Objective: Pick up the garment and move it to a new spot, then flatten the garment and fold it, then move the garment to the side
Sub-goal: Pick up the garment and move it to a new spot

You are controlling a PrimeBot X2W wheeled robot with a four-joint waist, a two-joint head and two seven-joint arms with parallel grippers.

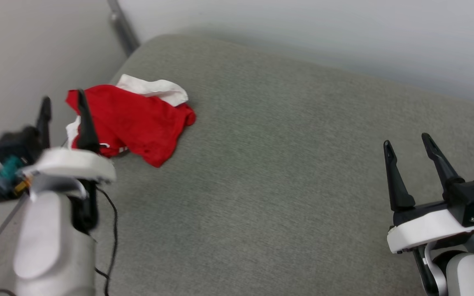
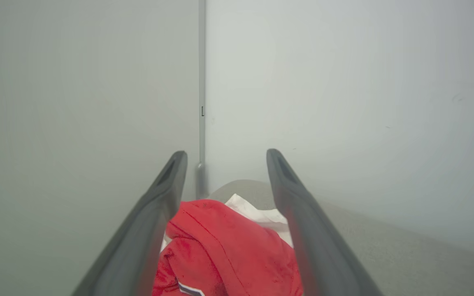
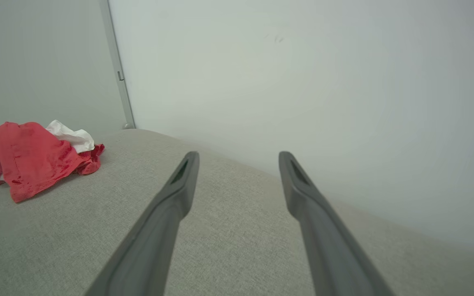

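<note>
Garment status check: the red jersey-style T-shirt with white short sleeves (image 1: pixel 138 123) is lying in a crumpled heap at the far left corner of the grey fabric-covered cushion (image 1: pixel 282 164), right up near where the pale walls (image 1: pixel 303 24) meet. So as far as I can judge, basically nothing's ticked off yet. It hasn't been lifted, moved, flattened, folded or set aside. All of that is left to do.

The left tool (image 1: pixel 64 98) sits just at the near-left edge of the heap, its two dark fingers spread wide apart with nothing between them. In its own wrist view the red cloth shows low between the fingers, but I can't tell whether they touch it. Looks to me like it's lining up for the first grab. The right tool (image 1: pixel 406 140) is well apart from the shirt over on the right, also gaping wide and empty, over bare cushion.

Count: one garment, one cushion, two tools, two fingers each. There's also one thin black cable (image 1: pixel 113 213) hanging off the left arm.
</note>
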